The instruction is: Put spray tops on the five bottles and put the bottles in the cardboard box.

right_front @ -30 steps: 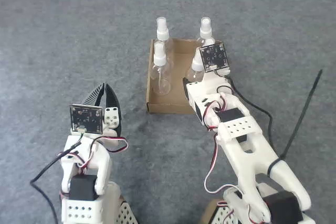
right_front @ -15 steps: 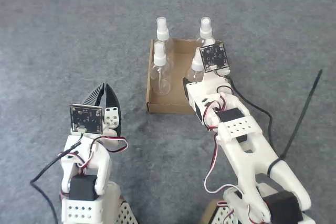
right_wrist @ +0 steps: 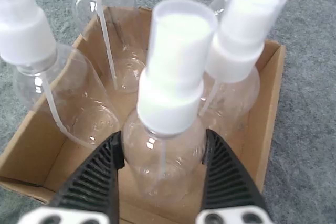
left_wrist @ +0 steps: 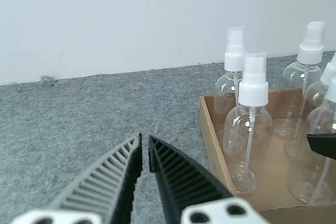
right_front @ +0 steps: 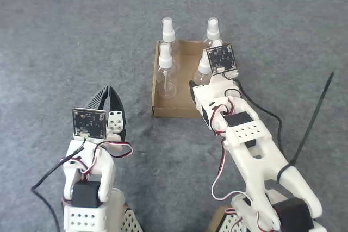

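The cardboard box (right_front: 185, 110) lies on the grey carpet ahead of the right arm (right_front: 239, 129). Several clear bottles with white spray tops stand in it, among them one at its left side (right_front: 165, 71) and two at the far end (right_front: 169, 31) (right_front: 213, 28). In the right wrist view my right gripper (right_wrist: 163, 140) is shut on the nearest bottle (right_wrist: 165, 150), a finger (right_wrist: 100, 177) pressed to each side; the bottle stands upright inside the box (right_wrist: 273, 103). My left gripper (right_front: 109, 89) is shut and holds nothing, hanging over the carpet left of the box (left_wrist: 210, 129).
Grey carpet (right_front: 65, 52) surrounds the box on every side. A black cable (right_front: 315, 118) runs along the carpet at the right of the right arm. A white wall (left_wrist: 131, 19) rises beyond the carpet's far edge.
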Robot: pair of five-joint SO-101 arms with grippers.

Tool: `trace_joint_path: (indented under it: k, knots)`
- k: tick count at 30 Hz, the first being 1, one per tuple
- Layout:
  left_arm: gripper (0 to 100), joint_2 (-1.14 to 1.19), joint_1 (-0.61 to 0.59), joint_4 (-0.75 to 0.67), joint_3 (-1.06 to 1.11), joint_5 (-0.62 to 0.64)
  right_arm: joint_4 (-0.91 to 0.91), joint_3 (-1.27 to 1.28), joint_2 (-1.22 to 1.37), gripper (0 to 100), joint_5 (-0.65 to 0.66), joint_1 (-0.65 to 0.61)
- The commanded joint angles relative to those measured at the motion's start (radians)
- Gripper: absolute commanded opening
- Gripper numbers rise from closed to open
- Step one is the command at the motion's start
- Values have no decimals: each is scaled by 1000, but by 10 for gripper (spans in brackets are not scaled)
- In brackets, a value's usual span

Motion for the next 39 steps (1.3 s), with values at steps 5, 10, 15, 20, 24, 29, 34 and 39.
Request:
trace_joint_path:
  k: [5,10,15,20,24,29,34,39]
  knots:
    - [12,-11,-2,-26,-5,0,-4,-5,22,7,-11,-12]
    - [12,-11,-2,-26,-4,0,-4,-5,21,7,-9,-13]
    - [12,-11,-2,-26,-4,0,-4,-5,21,7,-9,-13]
    - [12,-9,-2,-26,-4,0,1,-3,21,54,-8,-13]
    - [12,-9,-2,-26,-4,0,-4,18,21,184,-9,-15]
    - [12,-9,-2,-26,-4,0,5,25,21,296,-8,-58]
    - [12,-9,-2,-26,-4,0,5,25,21,308,-8,-51]
    - [12,-9,-2,-26,-4,0,5,25,21,309,-8,-53]
